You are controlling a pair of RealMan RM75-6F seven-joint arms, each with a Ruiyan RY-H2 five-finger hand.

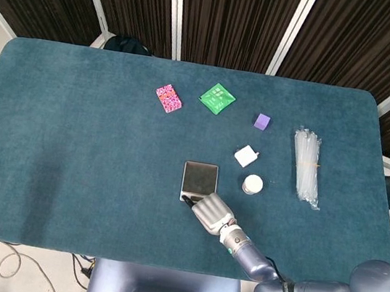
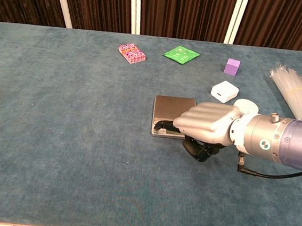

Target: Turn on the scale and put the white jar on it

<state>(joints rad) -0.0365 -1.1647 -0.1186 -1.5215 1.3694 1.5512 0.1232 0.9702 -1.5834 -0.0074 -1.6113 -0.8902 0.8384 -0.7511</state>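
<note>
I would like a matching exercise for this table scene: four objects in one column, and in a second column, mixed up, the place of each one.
Things:
1. scale
2. white jar
3. purple cube
4. bundle of clear straws

Places:
A. near the right edge of the table
B. at the far side, right of the green packet
C. under the fingertips of the right hand
D. just right of the scale, in front of the white adapter

Pairs: 1-C, 2-D, 3-B, 4-A
</note>
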